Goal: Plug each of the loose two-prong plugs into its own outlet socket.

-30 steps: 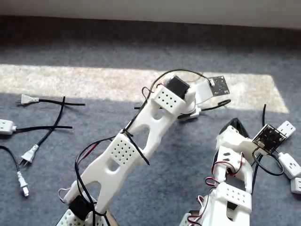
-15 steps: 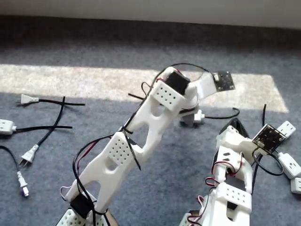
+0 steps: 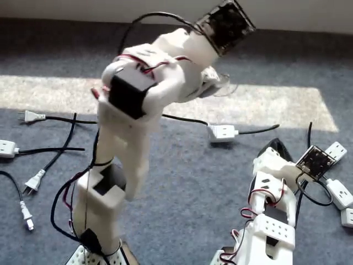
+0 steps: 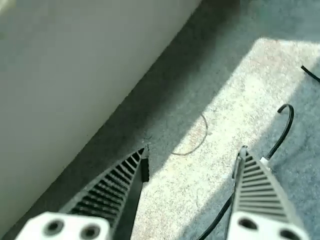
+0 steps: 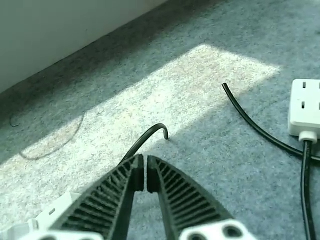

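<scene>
My left gripper (image 4: 194, 150) hangs open and empty, raised high over the sunlit carpet near the wall. The left arm (image 3: 138, 105) stands tall in the high view. A white outlet socket (image 3: 222, 132) lies on the carpet below it, with black cords leading off both ends. Three loose two-prong plugs (image 3: 30, 116) (image 3: 34, 182) (image 3: 26, 215) lie at the far left beside another white socket (image 3: 6, 148). My right gripper (image 5: 145, 162) is shut with nothing in it, low over the carpet. A white socket (image 5: 305, 110) lies ahead of it.
More white sockets (image 3: 341, 193) (image 3: 336, 150) (image 3: 348, 216) with black cords cluster at the right edge by the right arm (image 3: 276, 221). A loose black cord end (image 5: 161, 129) curls in front of the right gripper. The wall runs along the far side.
The left arm rose from low over the middle socket to high above the carpet. The socket stayed on the carpet. The right arm has not moved.
</scene>
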Robot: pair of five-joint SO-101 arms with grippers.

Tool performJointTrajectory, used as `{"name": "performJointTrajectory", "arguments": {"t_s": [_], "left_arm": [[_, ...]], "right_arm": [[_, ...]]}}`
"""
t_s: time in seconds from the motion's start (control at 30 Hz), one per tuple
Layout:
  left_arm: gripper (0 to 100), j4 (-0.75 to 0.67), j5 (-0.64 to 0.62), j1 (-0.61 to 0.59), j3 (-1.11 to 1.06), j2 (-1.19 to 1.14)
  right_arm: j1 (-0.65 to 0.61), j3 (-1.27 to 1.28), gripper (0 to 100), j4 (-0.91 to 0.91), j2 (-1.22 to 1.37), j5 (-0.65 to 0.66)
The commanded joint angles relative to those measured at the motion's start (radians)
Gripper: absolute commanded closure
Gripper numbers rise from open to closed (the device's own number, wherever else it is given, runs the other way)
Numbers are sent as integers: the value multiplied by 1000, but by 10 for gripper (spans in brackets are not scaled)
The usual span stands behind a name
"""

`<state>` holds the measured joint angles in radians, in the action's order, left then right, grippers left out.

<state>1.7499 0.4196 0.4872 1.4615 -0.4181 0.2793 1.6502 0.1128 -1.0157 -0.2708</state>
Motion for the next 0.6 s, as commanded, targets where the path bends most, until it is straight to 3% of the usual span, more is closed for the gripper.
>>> {"name": "performJointTrajectory", "arguments": {"t_s": [0.0,0.1,0.27,0.57], "left_arm": [[737,9,-204,-102,7,226],[737,11,-313,-173,-30,328],[737,11,-400,-274,-234,552],[737,5,-404,-346,-915,1076]], "right_arm": [[-27,-8,873,7,4,-11],[-90,-13,824,-53,4,-11],[-197,-145,821,-225,5,-12],[-298,-535,818,-565,30,-12]]}}
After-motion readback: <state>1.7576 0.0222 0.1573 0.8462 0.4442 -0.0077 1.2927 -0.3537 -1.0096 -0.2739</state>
